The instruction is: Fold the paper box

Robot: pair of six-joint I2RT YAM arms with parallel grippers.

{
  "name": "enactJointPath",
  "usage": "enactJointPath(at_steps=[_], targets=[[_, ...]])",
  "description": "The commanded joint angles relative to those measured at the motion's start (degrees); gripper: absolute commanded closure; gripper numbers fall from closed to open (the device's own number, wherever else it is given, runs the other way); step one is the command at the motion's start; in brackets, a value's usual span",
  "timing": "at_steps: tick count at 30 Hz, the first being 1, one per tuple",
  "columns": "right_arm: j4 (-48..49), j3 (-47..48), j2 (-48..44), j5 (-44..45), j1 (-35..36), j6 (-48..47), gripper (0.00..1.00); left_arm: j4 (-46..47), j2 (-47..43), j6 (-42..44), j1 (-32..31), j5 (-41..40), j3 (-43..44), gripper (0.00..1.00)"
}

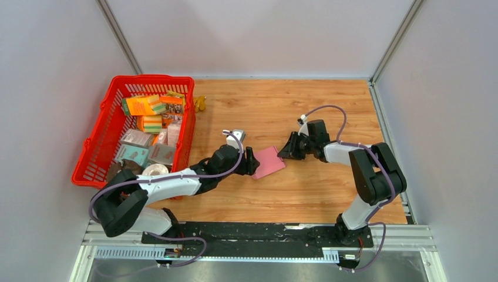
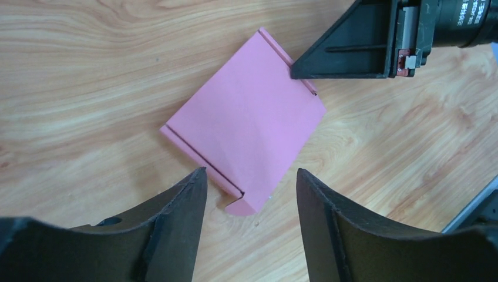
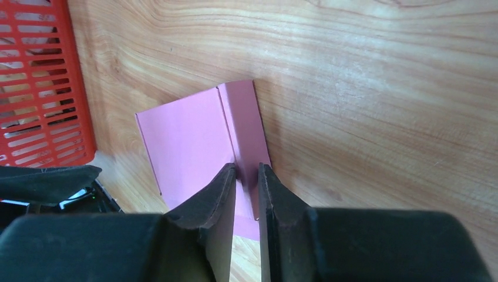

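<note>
- The paper box [image 1: 268,161] is nowhere near a box yet. It's a flat pink sheet lying on the wooden table [image 1: 329,194], about mid-table between the two arms, and it sits diagonally to both of them.
- One end has a narrow flap strip [image 3: 241,117] creased along the edge, and there's a similar thin fold at the opposite end. Nothing stands up, so I'd guess we're early in the folding.
- The right gripper [image 3: 246,167] has come in low at that creased strip. Its fingers are nearly together with only a thin slot between them, and pink shows in the slot. I honestly can't tell if it's pinching the flap or just lined up over it. My guess is it went for that spot because the crease is where a wall gets lifted.
- The left gripper [image 2: 249,171] sits at the opposite corner with its fingers spread wide, one either side of the corner, and nothing is held. It reads to me like it's ready to pin or catch the sheet so it doesn't slide.
- The red basket [image 1: 94,158] of printed packages [image 1: 144,106] is well off on the left side, not involved.
</note>
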Motion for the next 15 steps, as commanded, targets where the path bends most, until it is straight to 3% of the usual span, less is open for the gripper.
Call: enactJointPath(at_steps=[1, 6, 15], targets=[[5.2, -3.4, 1.3, -2.6, -3.0, 1.2, 0.79, -3.1, -4.5, -6.7, 1.4, -1.3, -2.8, 0.32], [10.7, -5.7, 2.5, -8.6, -6.4, 4.0, 0.79, -1.6, -2.9, -13.6, 2.7, 0.5, -3.5, 0.31], [10.7, -6.1, 2.5, -8.9, -7.2, 4.3, 0.78, 5.8, 4.1, -20.9, 4.0, 3.5, -0.9, 0.27]])
